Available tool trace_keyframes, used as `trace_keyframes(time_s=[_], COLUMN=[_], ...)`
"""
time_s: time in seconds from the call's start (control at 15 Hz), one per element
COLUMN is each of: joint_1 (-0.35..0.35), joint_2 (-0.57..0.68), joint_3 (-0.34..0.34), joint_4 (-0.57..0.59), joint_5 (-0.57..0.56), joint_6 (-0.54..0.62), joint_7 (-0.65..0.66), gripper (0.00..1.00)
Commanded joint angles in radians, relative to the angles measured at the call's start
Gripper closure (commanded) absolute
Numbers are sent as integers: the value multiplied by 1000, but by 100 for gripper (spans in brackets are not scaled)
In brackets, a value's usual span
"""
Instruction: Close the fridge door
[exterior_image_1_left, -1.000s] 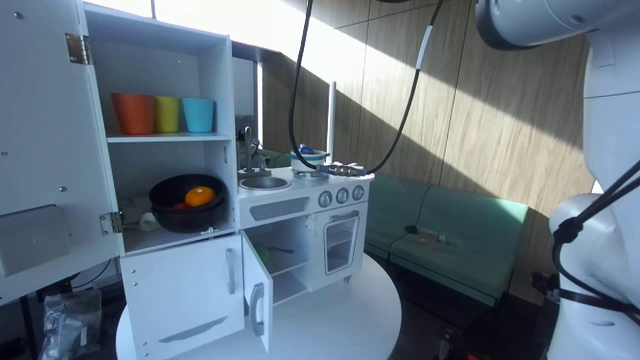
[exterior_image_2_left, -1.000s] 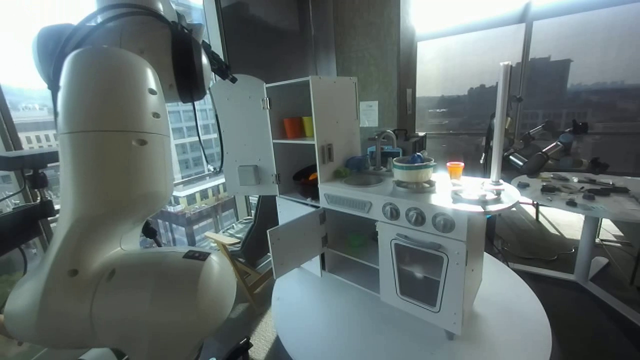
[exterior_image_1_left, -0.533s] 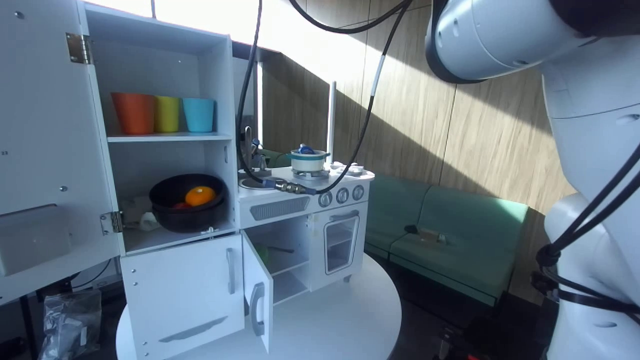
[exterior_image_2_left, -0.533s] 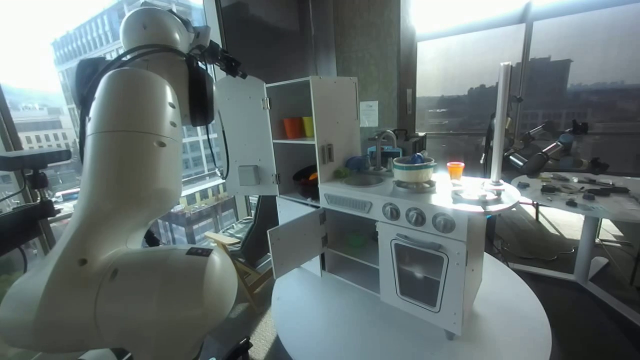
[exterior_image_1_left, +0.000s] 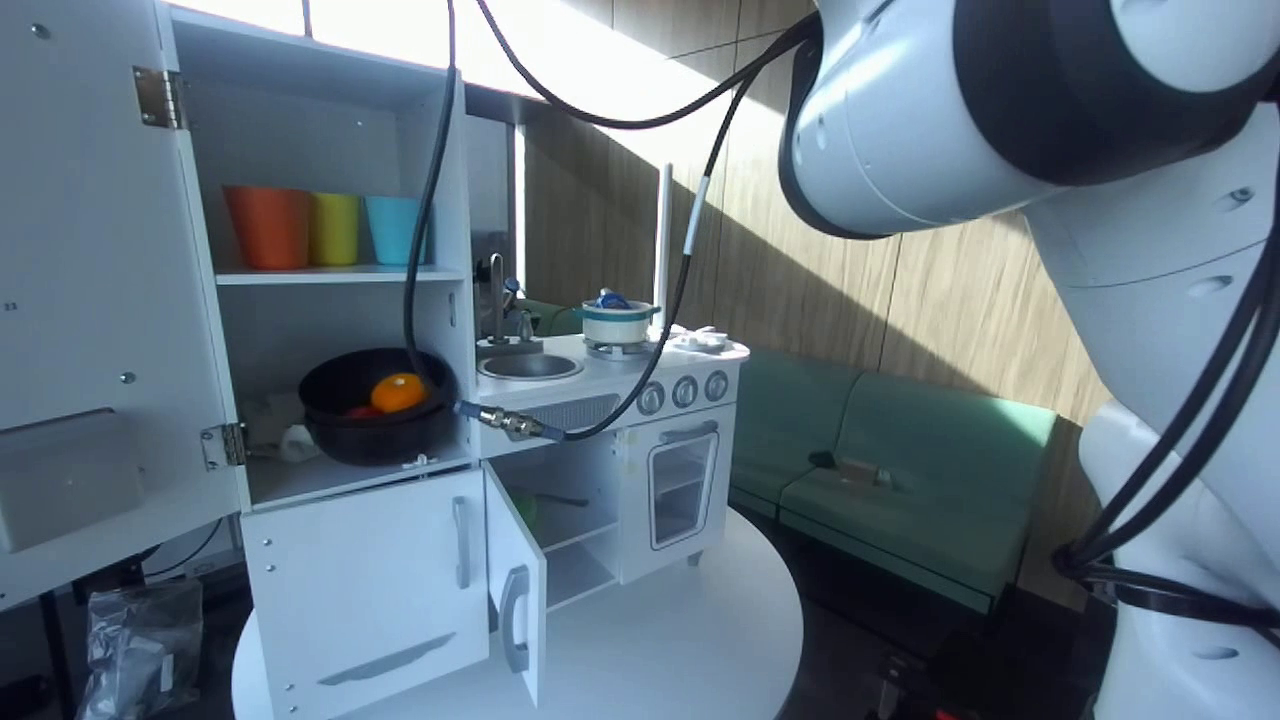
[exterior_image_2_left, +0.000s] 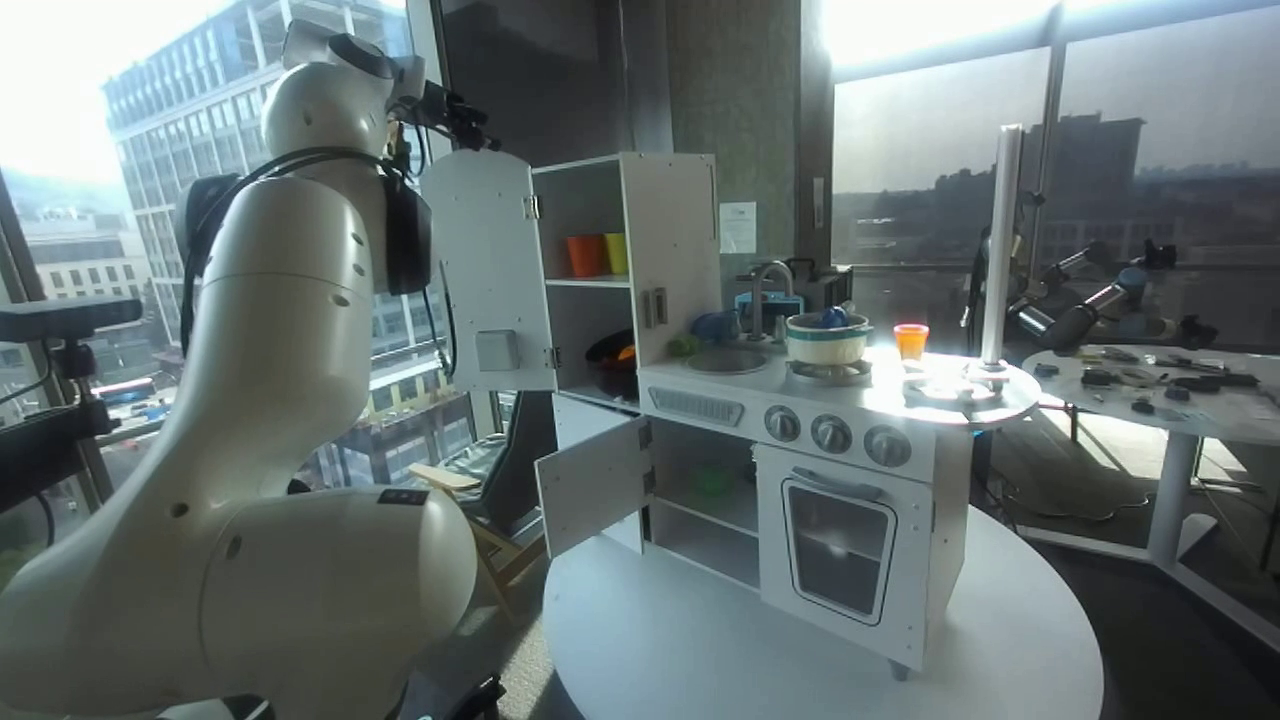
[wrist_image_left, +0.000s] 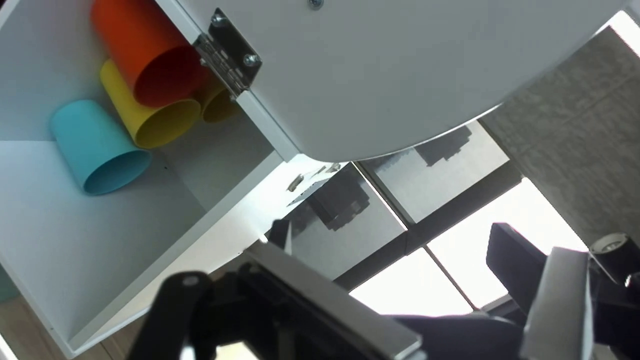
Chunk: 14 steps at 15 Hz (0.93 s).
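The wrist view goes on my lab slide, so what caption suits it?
The open, empty gripper near the wide-open upper fridge door, with orange, yellow and blue cups inside the cabinet.

I see the white fridge door (exterior_image_2_left: 487, 260) swung wide open and standing upright, its inner face showing in both exterior views. Two metal hinges (exterior_image_1_left: 158, 97) join one long edge to the toy fridge (exterior_image_2_left: 668, 240). A pale box (exterior_image_2_left: 495, 351) sits low on that inner face, and screw heads (exterior_image_1_left: 127, 378) dot it. In my wrist view its top edge shows as a broad curve.
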Motion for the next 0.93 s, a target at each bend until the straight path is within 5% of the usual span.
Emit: trace_keyframes(time_s=[0.0, 0.47, 0.6, 0.87], joint_1=[68, 125, 129, 144], joint_2=[67, 158, 113, 143], joint_3=[-132, -257, -283, -326], joint_4=[108, 216, 121, 149], joint_5=[64, 157, 195, 245], joint_6=[23, 92, 124, 154], joint_7=[-52, -96, -84, -110], gripper=[0, 0, 0, 0])
